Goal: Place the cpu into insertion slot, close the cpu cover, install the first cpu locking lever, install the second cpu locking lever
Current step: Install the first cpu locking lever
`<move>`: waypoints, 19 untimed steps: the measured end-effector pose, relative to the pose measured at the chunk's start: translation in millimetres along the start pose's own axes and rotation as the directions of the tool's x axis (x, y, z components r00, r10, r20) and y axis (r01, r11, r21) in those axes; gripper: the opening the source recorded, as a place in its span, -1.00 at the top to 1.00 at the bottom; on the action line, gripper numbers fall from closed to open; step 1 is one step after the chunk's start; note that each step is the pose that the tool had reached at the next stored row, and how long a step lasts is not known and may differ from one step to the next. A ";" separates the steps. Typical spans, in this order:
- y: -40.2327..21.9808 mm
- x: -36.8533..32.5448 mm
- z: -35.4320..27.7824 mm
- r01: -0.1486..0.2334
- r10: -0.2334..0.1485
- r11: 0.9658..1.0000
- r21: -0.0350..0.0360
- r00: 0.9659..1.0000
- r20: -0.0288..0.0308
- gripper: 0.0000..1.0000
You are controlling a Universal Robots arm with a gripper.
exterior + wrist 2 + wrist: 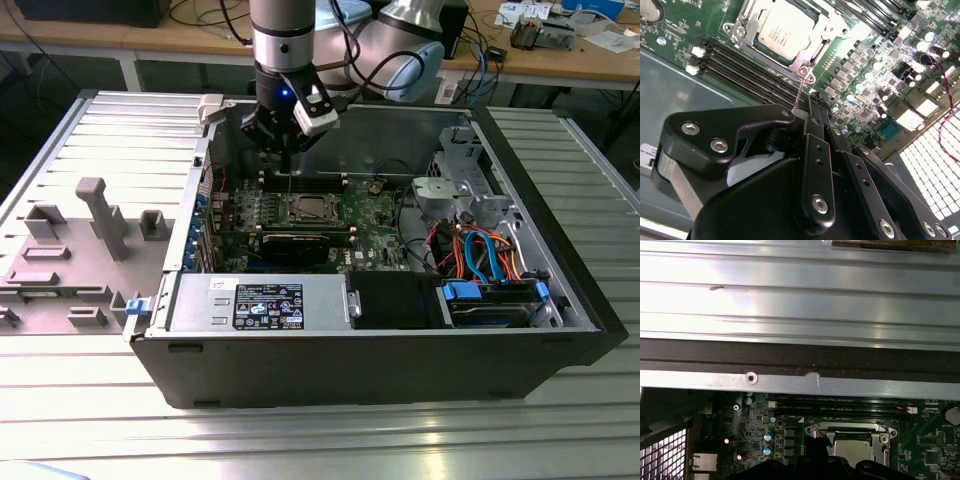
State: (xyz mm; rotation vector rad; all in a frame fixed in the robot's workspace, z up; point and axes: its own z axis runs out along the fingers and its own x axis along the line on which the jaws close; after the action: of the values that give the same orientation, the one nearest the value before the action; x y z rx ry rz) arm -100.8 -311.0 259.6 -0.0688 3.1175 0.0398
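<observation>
Pincer (815,106) pressed together, just beside thin lever (798,92), near cpu cover (796,62) corner, cpu (782,30) seated

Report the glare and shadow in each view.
Exterior view: light glares off the ribbed metal table in front of the computer case. First wrist view: the table's ribs gleam white, the motherboard lies shaded. Second wrist view: the cpu reflects pale; the gripper reads black.

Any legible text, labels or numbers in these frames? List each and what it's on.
No text is legible.
label on the silver box: print too small to read.
cpu top: markings blurred.
motherboard silkscreen: too small to read.
</observation>
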 end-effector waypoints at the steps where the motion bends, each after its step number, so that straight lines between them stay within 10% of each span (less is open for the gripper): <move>1: 0.0 -2.3 0.2 0.000 0.000 1.000 0.000 1.000 0.000 0.79; 9: -1.0 -21.6 4.6 -0.002 0.002 1.000 -0.002 1.000 0.000 0.79; 14: -1.3 -24.4 7.2 -0.007 0.007 1.000 -0.030 1.000 0.002 0.79; 19: -0.4 -28.9 19.4 0.004 -0.004 1.000 -0.030 1.000 0.001 0.79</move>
State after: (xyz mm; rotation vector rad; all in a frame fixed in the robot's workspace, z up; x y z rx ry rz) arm -71.4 -309.6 240.8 -0.0749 3.1161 0.0860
